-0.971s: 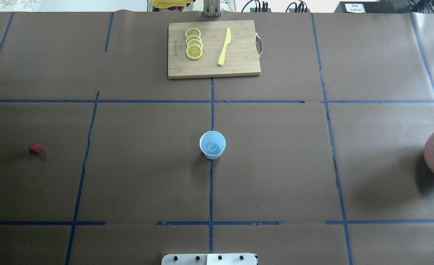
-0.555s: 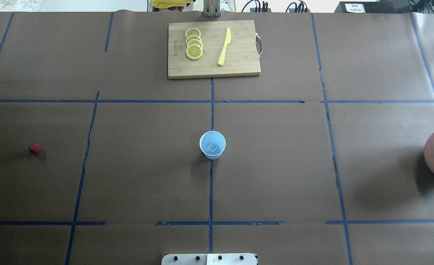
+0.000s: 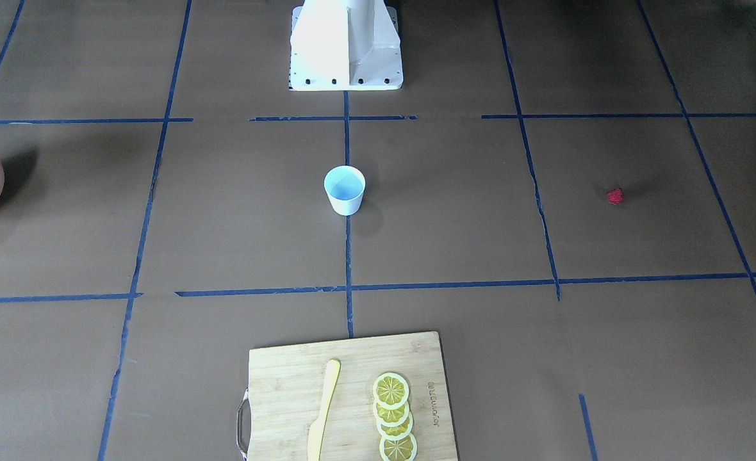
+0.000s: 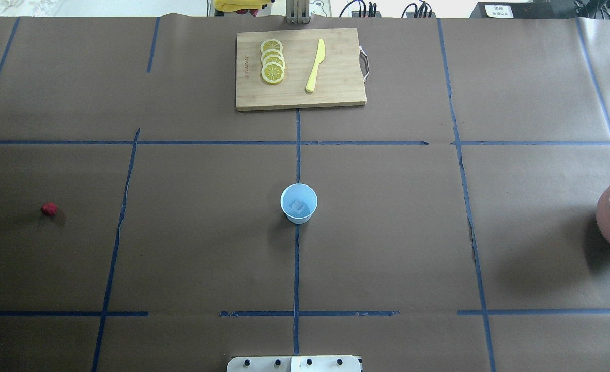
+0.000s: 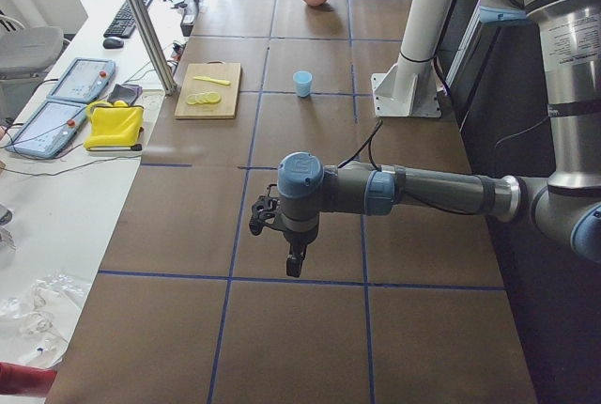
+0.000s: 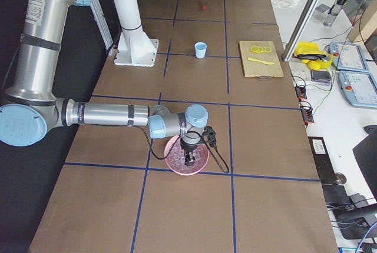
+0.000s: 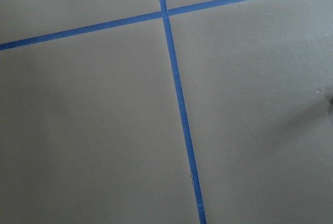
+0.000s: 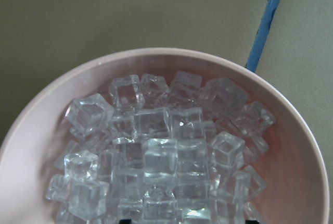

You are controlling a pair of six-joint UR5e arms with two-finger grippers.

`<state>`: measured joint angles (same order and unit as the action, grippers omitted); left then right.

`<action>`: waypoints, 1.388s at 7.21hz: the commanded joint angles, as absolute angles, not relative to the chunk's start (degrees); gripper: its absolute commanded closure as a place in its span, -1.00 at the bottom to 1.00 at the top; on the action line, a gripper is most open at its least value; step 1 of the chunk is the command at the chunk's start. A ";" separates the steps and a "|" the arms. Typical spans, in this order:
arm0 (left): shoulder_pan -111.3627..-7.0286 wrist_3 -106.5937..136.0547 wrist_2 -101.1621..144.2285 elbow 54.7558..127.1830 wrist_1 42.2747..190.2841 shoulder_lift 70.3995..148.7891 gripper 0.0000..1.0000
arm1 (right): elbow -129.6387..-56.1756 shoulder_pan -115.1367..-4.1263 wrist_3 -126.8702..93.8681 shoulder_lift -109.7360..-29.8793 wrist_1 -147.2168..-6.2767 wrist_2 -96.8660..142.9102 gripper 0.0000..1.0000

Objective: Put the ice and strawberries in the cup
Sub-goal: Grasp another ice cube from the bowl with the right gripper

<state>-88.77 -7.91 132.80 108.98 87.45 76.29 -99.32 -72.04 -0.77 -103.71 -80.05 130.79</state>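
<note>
**Cup** [image 4: 299, 203]: pale blue inside and out. It stands upright at the middle of the bench [image 4: 387, 243], on the centre tape line [image 4: 296, 268]. We count one ice cube [image 4: 299, 207] lying on its bottom.

**Strawberry** [image 4: 49, 208]: one small red lump on the bare bench, far out on the robot's left side. It is well apart from the cup, and nothing touches it.

**Ice** [image 8: 156, 156]: a heap of clear cubes filling the pinkish bowl [image 8: 31, 146]. The bowl stands well in from the bench's edge on the robot's right, well apart from the cup.

**Right tool** [image 6: 189, 157]: points straight down directly over the bowl, close above the heap. It is parted wide and grips no cube. Its wrist camera shows two dark fingertips, apart, at the lower edge.

**Left tool** [image 5: 294, 261]: hangs pointing down above the bench on the robot's left side. Its wrist camera shows only brown bench and a crossing of blue tape. We cannot tell how far it is parted or whether it carries anything.

**Cutting board** [image 4: 336, 82]: pale wood, on the far side of the bench from the robot, in line with the cup. On it lie four overlapping lemon slices [image 4: 272, 62]. A yellow knife [image 4: 315, 65] lies beside them, not touching them.
</note>
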 commanded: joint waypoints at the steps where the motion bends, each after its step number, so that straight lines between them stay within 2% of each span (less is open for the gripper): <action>1: -88.77 -7.91 133.85 108.98 87.45 76.29 -1.00 | -98.70 -71.28 -0.97 -103.71 -80.07 130.61 -0.53; 2: -88.77 -7.91 134.03 108.98 87.45 76.12 -1.00 | -98.53 -71.11 -1.40 -103.62 -80.07 130.61 -0.49; 5: -88.77 -7.91 134.03 108.98 87.45 76.11 -1.00 | -98.53 -71.10 -0.71 -103.71 -79.98 130.61 0.80; 6: -88.77 -7.91 134.03 108.98 87.45 76.11 -1.00 | -98.61 -71.10 -0.70 -103.62 -79.98 130.69 1.00; 10: -88.77 -7.91 134.12 110.30 87.45 75.24 -1.00 | -108.44 -71.02 -9.43 -105.21 -80.34 132.88 1.00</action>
<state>-88.77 -7.91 134.11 109.57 87.45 75.84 -105.76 -71.21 -3.76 -104.96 -80.51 131.64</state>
